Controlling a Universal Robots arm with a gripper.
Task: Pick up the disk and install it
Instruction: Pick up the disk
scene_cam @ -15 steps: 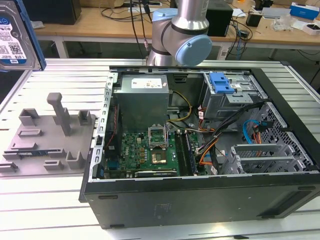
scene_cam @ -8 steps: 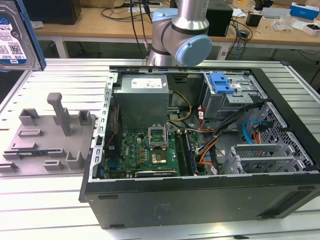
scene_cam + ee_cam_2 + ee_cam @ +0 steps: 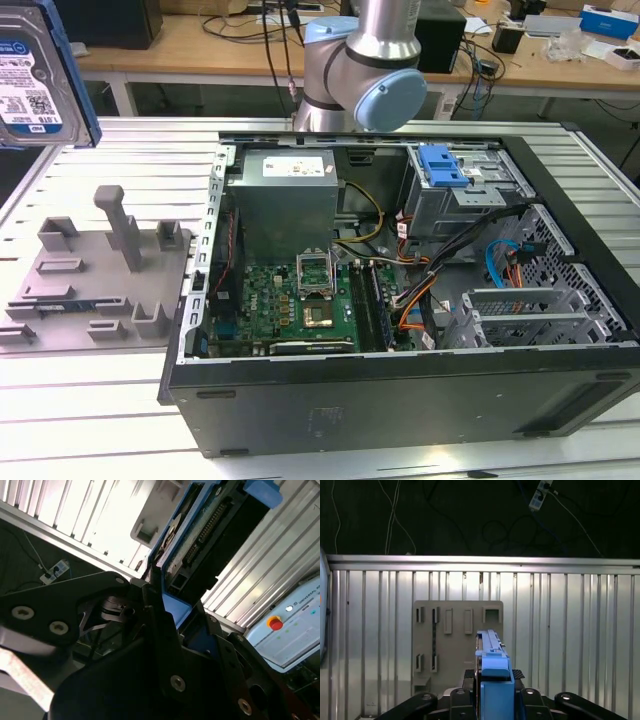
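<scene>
The disk (image 3: 35, 80), silver with a white-and-blue label and a bright blue carrier bracket, hangs high at the exterior view's far left, above the ribbed table. In the first wrist view it stands edge-on (image 3: 492, 652) between the black fingers, with my gripper (image 3: 494, 676) shut on its blue bracket. It is lifted clear of the grey holder plate (image 3: 457, 645) beneath it. The second wrist view shows the disk's connector end (image 3: 210, 535) and the gripper (image 3: 177, 612) clamped on the blue frame.
An open computer case (image 3: 400, 390) lies at the exterior view's right, with a metal drive bay and blue latch (image 3: 443, 165) at its far corner. The grey holder plate (image 3: 100, 270) with upright pegs sits left of the case. The arm's joint (image 3: 365, 70) rises behind the case.
</scene>
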